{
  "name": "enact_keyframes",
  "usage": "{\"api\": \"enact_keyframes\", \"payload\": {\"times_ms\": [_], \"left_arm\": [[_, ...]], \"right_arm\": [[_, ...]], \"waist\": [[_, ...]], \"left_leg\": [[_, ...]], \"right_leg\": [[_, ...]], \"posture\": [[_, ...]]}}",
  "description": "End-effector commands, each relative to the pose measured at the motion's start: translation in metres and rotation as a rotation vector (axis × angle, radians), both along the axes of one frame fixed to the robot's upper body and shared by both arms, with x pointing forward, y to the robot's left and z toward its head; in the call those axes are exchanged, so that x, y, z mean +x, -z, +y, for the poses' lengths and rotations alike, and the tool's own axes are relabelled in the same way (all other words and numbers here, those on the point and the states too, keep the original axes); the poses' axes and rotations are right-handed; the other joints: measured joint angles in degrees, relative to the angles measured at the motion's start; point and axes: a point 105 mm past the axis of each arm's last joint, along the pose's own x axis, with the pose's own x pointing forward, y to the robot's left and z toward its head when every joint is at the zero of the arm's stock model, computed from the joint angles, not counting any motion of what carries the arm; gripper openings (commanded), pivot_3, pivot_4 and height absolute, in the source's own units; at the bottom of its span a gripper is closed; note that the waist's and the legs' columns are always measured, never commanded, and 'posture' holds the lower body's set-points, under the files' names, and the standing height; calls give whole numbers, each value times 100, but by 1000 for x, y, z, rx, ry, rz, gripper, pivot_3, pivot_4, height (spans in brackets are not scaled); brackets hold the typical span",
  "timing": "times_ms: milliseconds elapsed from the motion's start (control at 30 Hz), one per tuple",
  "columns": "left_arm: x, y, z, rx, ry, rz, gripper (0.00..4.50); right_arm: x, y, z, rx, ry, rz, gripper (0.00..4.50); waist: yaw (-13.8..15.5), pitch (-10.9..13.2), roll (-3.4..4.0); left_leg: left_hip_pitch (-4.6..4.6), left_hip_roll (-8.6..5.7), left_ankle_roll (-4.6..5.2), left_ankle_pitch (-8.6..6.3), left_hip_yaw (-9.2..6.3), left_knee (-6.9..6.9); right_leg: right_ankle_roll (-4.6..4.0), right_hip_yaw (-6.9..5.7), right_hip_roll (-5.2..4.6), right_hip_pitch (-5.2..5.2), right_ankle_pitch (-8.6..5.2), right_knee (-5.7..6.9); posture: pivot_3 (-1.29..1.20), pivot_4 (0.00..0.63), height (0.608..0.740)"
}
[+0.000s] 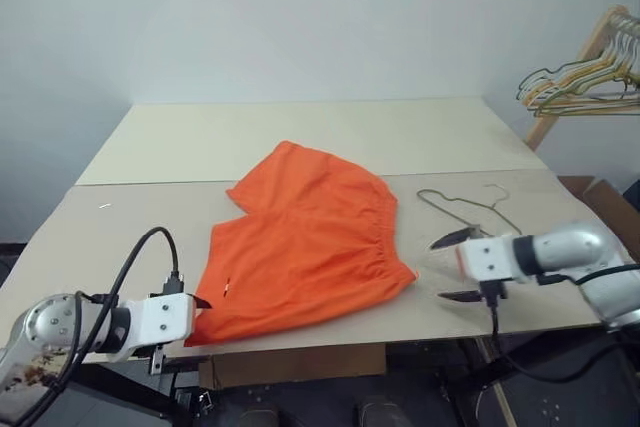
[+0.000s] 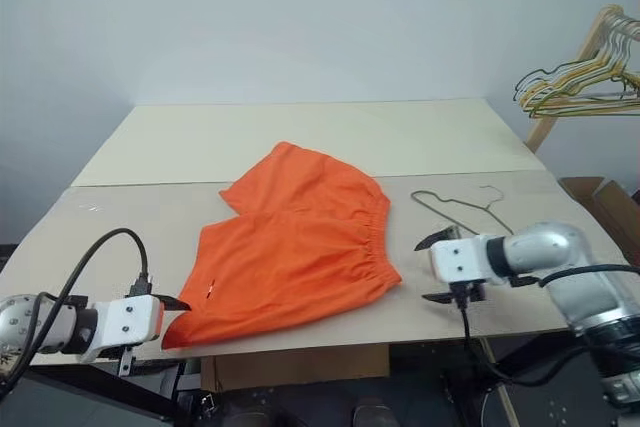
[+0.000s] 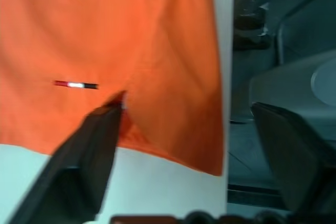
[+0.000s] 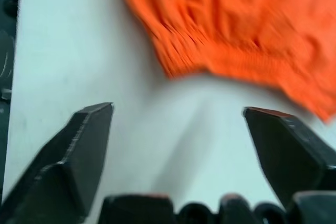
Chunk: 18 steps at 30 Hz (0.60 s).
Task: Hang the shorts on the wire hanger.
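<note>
bright orange thin fabric shorts [image 1: 305, 252] lie flat at table centre; thin olive-green wire hanger [image 1: 468, 206] at 3 o'clock, apart; left gripper [image 3: 194, 124] open at hem corner; right gripper [image 4: 178, 124] open, empty; cloth light, limp, likely slippery; best grip: gathered waistband.

Your two head cams look fwd and down over the table [image 1: 120, 217] from above, mid-range; both share the same scene w/ a slight sideways offset. L wrist cam sits close over the shorts [image 3: 105, 40] hem at the near table edge, about 7 o'clock. R wrist cam sits close by the waistband corner, about 4 o'clock.
</note>
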Motion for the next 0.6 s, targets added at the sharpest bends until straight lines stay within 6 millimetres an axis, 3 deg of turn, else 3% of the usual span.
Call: {"api": "enact_keyframes", "payload": {"times_ms": [33,167,400,600], "left_arm": [[3,-10,1,40,23,-43,4472],[16,-25,-6,22,29,-127,4472],[37,-101,-40,-267,73,-300,4472],[43,-112,-54,-271,146,-267,4472]], "right_arm": [[16,-23,-20,115,184,-18,4500],[37,-37,-44,248,388,-12,4500],[66,-57,-72,321,586,-42,4500],[73,-65,-77,350,673,7,4500]], "waist": [[-3,0,0],[-2,1,1],[-20,3,6],[-160,9,27]], "left_leg": [[0,2,0,0,0,0],[1,-1,0,0,4,0],[-11,1,2,-2,3,0],[-15,-3,3,-5,2,0]], "right_leg": [[-1,0,2,0,0,0],[-3,5,1,0,0,1],[-3,4,1,-9,1,-4],[-2,6,2,-10,1,-5]], "posture": [[-53,0,740],[-57,0,740],[-83,0,740],[-103,0,740]]}}
